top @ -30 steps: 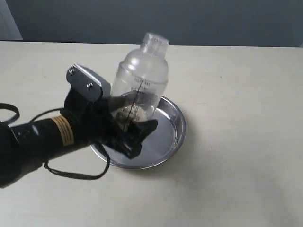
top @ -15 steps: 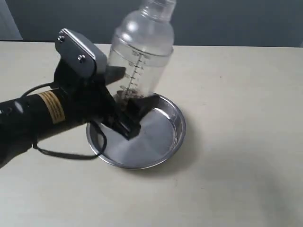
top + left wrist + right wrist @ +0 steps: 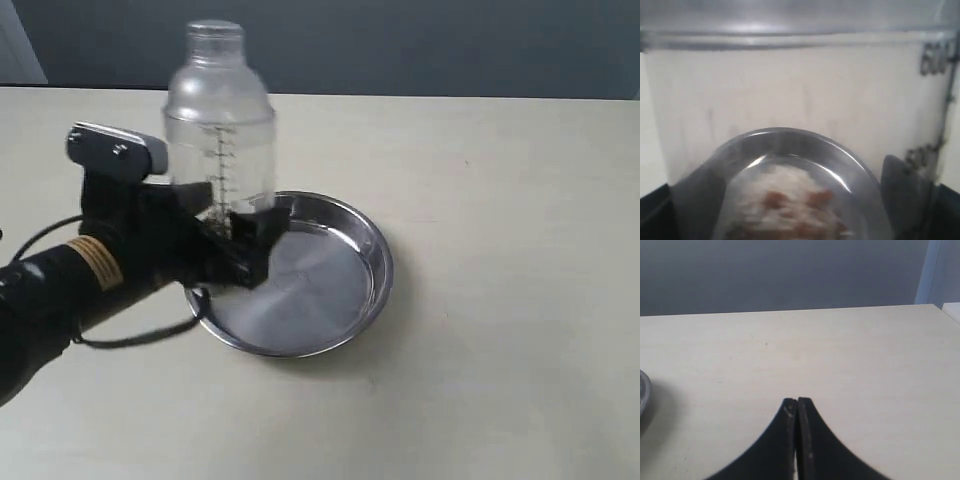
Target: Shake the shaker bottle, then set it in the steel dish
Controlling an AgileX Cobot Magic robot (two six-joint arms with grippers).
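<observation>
The left arm [image 3: 60,290] reaches in from the left edge of the exterior view, its black forearm lying low and angled up toward the wrist. The left gripper [image 3: 238,218] points toward the middle of the scene, its jaws clamped on the lower body of the shaker bottle [image 3: 220,120] and holding it upright. The right gripper [image 3: 797,407] shows only in its own wrist view, jaws pressed together with nothing between them.

Soft, even light is spreading over the table [image 3: 520,320], and the steel dish [image 3: 330,295] is throwing only a faint shadow and gleaming with broad glare. Between the fingers of the left gripper [image 3: 230,218], the shaker bottle [image 3: 790,85] is smearing badly out of focus. Beyond the fingertips of the right gripper [image 3: 797,404], the tabletop is showing sharp.
</observation>
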